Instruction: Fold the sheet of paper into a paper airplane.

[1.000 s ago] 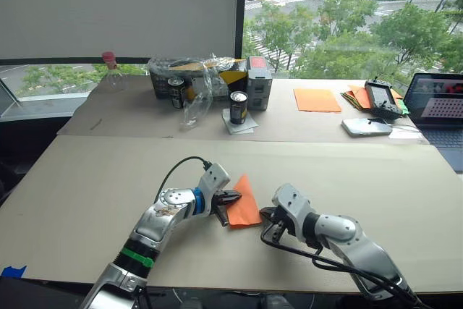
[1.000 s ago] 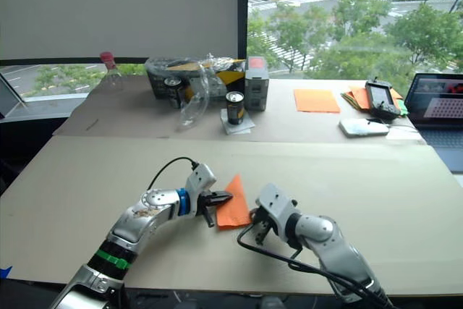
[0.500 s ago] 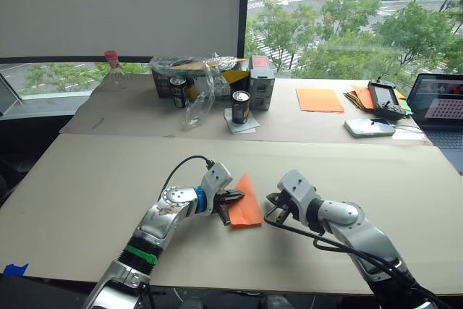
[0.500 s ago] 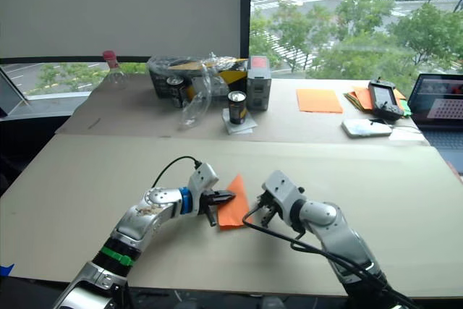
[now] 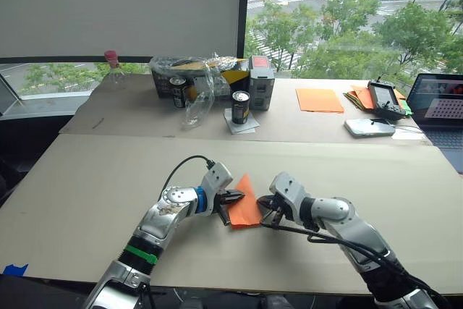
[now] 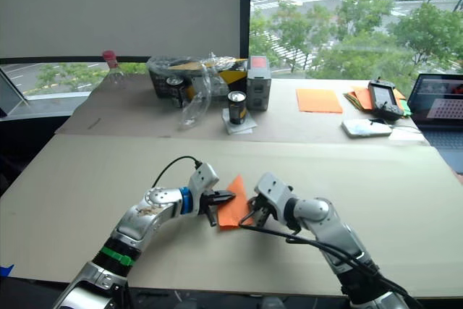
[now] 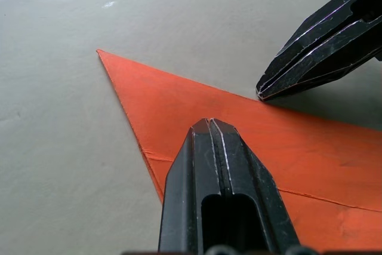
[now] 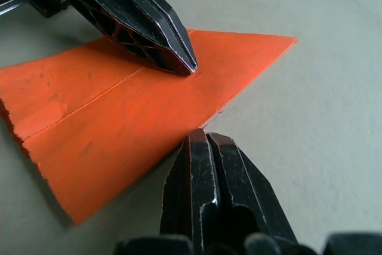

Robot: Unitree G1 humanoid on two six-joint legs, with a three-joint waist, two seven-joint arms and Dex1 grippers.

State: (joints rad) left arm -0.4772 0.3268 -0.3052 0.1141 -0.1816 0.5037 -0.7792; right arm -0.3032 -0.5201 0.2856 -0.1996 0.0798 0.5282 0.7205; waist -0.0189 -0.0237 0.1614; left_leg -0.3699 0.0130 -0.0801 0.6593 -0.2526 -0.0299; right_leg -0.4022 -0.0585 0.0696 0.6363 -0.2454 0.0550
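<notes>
While the sheet of paper [image 5: 244,202], folded into an orange pointed wedge, is lying flat on the table [image 5: 87,179], the left gripper [image 7: 210,125] is pressing its closed fingertips onto it. The right gripper [image 8: 204,137], fingers together, is touching the wedge's right edge.

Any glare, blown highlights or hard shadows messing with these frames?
Eye views: window trees bright, table evenly lit with soft shadows. Left wrist view: left gripper presses the paper airplane, faint sheen on the fingers. Right wrist view: right gripper at the wedge's edge, no glare.
</notes>
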